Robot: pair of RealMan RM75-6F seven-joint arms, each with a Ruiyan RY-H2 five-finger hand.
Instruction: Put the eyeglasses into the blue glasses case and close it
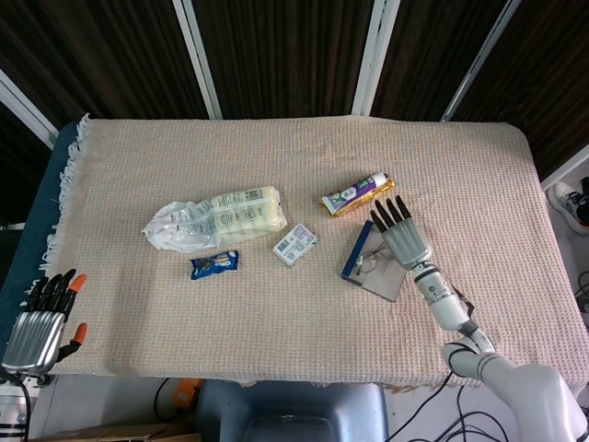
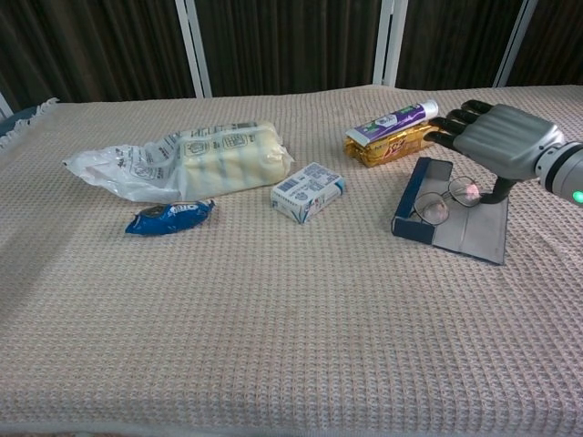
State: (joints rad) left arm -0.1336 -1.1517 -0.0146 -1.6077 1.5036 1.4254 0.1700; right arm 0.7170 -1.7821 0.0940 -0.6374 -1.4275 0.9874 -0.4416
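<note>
Eyeglasses (image 2: 444,201): lying in open blue glasses case (image 2: 453,226), toward table's right edge. Right hand (image 2: 493,137): hovering above, fingers apart, holding nothing. Advisable: seating frames flat before folding the lid over.

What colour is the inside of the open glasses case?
Grey inside the blue glasses case, clearest in the chest view.

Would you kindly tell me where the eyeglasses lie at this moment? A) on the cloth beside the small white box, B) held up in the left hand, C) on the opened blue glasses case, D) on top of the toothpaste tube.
C: the eyeglasses rest on the opened blue glasses case, with the right hand hovering open just above them.
</note>
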